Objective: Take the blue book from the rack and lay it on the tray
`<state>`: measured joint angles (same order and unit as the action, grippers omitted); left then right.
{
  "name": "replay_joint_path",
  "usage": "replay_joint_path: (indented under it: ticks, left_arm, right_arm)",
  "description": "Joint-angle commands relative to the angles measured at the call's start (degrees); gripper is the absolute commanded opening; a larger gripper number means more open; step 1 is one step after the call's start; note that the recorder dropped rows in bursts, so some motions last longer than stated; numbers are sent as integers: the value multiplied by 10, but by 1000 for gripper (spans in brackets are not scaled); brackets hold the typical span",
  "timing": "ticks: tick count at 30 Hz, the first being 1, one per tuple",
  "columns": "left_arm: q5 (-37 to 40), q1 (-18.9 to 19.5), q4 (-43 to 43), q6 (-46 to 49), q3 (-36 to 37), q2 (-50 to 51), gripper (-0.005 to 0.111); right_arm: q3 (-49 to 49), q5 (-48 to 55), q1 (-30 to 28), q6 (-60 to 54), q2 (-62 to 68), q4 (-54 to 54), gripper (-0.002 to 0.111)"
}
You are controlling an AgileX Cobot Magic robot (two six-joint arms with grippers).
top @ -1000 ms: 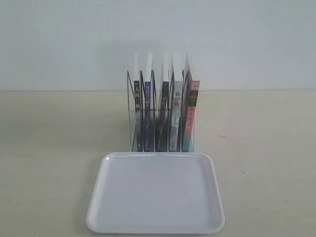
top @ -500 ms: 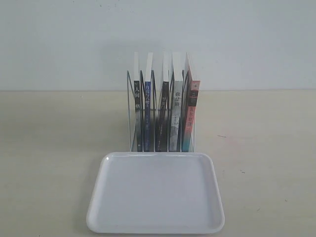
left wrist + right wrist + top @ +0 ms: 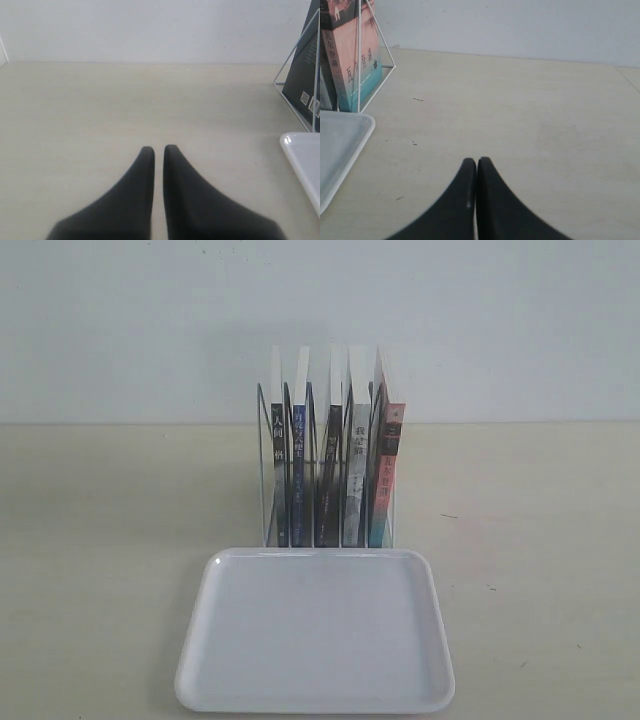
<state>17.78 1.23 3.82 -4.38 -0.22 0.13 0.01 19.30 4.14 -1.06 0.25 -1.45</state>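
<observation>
The blue book [image 3: 299, 470] stands upright in the rack [image 3: 262, 475], second slot from the left, its narrow blue spine with white characters facing the camera. The white tray [image 3: 315, 635] lies in front of the rack with nothing on it. Neither gripper shows in the exterior view. In the left wrist view my left gripper [image 3: 159, 148] hovers over bare table, fingers together with only a thin slit, holding nothing; the tray's corner [image 3: 302, 160] lies off to one side. My right gripper [image 3: 476, 161] is shut and holds nothing, with the tray's edge [image 3: 340, 145] beside it.
Other books share the rack: a black-spined one [image 3: 277, 475] at the far left, a dark brown one [image 3: 328, 480], a grey one [image 3: 355, 480] and a red-and-teal one [image 3: 385, 475]. A white wall stands behind the pale wooden table [image 3: 540, 540].
</observation>
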Motion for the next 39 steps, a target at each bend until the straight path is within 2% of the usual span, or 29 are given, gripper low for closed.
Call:
replay_joint_path:
  ticks: [1,9,12,18,21,28,30,33,35,39]
  left_arm:
    - [-2,-5,2,1,2,-1,6]
    - [-2,-5,2,1,2,-1,6]
    - [-2,-5,2,1,2,-1,6]
    - [-2,-5,2,1,2,-1,6]
    - [-2,-5,2,1,2,-1,6]
    - [-2,-5,2,1,2,-1,6]
    - [-2,-5,2,1,2,-1,6]
    - [-2,-5,2,1,2,-1,6]
    - [-2,-5,2,1,2,-1,6]
    - [-2,-5,2,1,2,-1,6]
  right_arm:
    - [0,-2,-2,-1,-3,-3,0]
    - [0,-2,-2,-1,-3,-3,0]
    - [0,-32,-2,-1,-3,-3,0]
    - [0,-260,-2,-1,-3,-3,0]
    - [0,-307,-2,1,-3,-3,0]
    - [0,-541,-2,26,-3,-3,0]
    - [-27,-570,-2,16,-3,-3,0]
    - [-95,-550,-2,-2,6,-8,0]
    - [-158,-484,-2,7,39,-16,0]
    - [-293,-172,-2,11,137,-41,0]
